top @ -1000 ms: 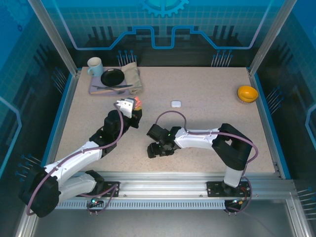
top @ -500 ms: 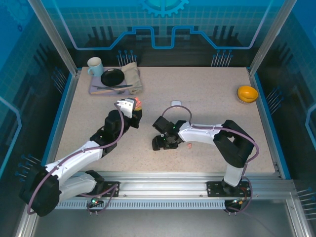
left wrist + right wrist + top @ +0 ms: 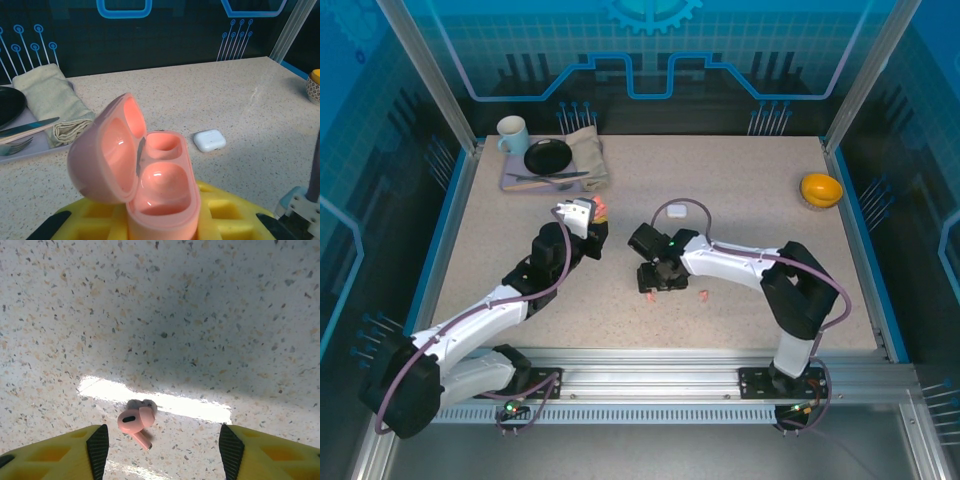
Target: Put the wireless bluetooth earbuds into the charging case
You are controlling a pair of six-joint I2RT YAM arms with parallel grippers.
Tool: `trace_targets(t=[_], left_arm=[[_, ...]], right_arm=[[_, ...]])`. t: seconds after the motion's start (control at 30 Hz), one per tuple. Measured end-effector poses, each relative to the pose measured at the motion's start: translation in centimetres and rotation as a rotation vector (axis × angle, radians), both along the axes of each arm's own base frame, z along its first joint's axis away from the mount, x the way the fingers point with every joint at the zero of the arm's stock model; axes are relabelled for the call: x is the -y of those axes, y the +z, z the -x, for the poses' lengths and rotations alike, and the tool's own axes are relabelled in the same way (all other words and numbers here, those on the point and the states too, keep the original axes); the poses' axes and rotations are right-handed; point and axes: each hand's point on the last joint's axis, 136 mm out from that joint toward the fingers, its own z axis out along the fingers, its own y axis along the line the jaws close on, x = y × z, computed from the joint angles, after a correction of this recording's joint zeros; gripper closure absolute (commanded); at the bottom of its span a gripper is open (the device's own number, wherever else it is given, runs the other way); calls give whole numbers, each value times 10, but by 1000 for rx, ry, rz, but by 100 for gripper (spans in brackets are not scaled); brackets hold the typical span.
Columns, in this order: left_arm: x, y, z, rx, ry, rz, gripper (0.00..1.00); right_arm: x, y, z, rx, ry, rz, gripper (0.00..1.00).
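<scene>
Pink open case (image 3: 155,185) in clamped left gripper (image 3: 582,217); right gripper (image 3: 162,450) agape, empty, over pink earbud (image 3: 135,422).

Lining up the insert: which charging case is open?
The pink case, lid up, clamped in the left gripper; the white case lies shut on the table.

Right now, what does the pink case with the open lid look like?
The pink charging case is glossy, salmon-coloured plastic with rounded corners. Its hinged lid is flipped open to the left, and both earbud pockets inside look empty. The case stands upright, held up over the speckled table. It is pinched between the yellow fingers of the left claw, which is shut on its lower body. Nothing else touches it.
</scene>
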Motion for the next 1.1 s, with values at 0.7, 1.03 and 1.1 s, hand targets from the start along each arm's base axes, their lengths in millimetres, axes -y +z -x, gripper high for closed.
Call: trace_targets(t=[0.7,1.03,1.1], left_arm=[[0,3,-1,9,-1,6,100],[0,3,-1,9,-2,7,100],[0,3,-1,9,-3,8,100]], right_arm=[[-15,-33,10,-74,10,141,48],[-20,-34,6,-67,10,138,56],[-20,-34,6,-67,10,139,56]])
